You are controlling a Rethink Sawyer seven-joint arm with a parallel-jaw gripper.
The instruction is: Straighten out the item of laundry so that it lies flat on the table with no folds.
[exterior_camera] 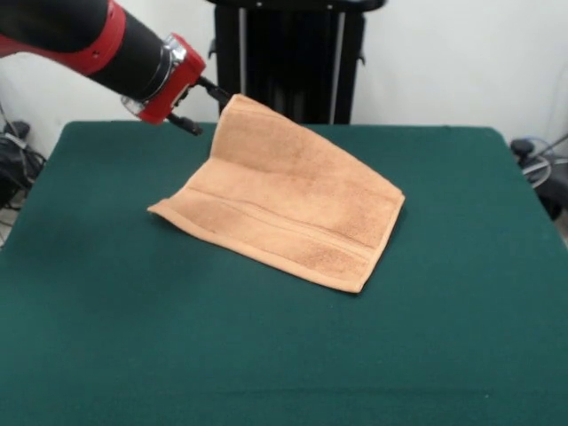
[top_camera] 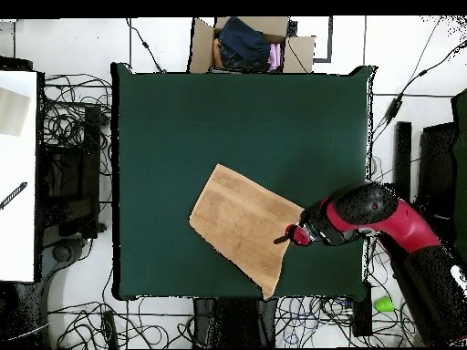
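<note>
The light orange-tan towel [exterior_camera: 293, 204] lies on the dark green table [exterior_camera: 133, 337], about at the centre in the front view. Its near hem with the band stripes rests flat, while its far left corner is lifted off the table. My gripper [exterior_camera: 213, 99] comes in from the upper left and is open at that raised corner. In the overhead view the towel [top_camera: 242, 223] lies skewed near the table's [top_camera: 182, 118] bottom edge, with the gripper [top_camera: 281, 239] at its right edge. No tag shows.
The black pedestal [exterior_camera: 288, 53] stands behind the table's far edge. In the overhead view a cardboard box with clothes [top_camera: 246, 46] sits beyond the top edge, and cables [top_camera: 68, 118] lie on the floor around the table.
</note>
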